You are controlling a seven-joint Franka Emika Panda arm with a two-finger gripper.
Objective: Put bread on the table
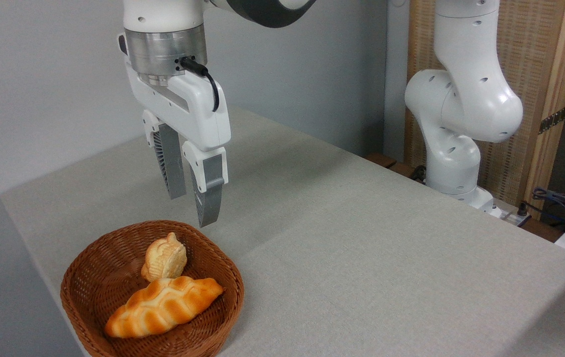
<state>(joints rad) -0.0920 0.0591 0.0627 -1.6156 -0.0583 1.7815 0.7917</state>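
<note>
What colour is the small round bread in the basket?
The bread is pale golden-tan with a ridged surface, seen in the fixed camera view.

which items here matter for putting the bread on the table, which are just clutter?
In play:
- small pale golden-tan ridged bun, in the basket
- brown woven wicker basket, holding it
- grey-beige cloth-covered table
- grey two-finger gripper, open above the basket

Lying about:
- long orange-brown braided loaf, also in the basket
- cables at the right edge

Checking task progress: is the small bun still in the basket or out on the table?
In the basket. The bun sits inside, against the braided loaf; the open end effector hangs above it.
</note>
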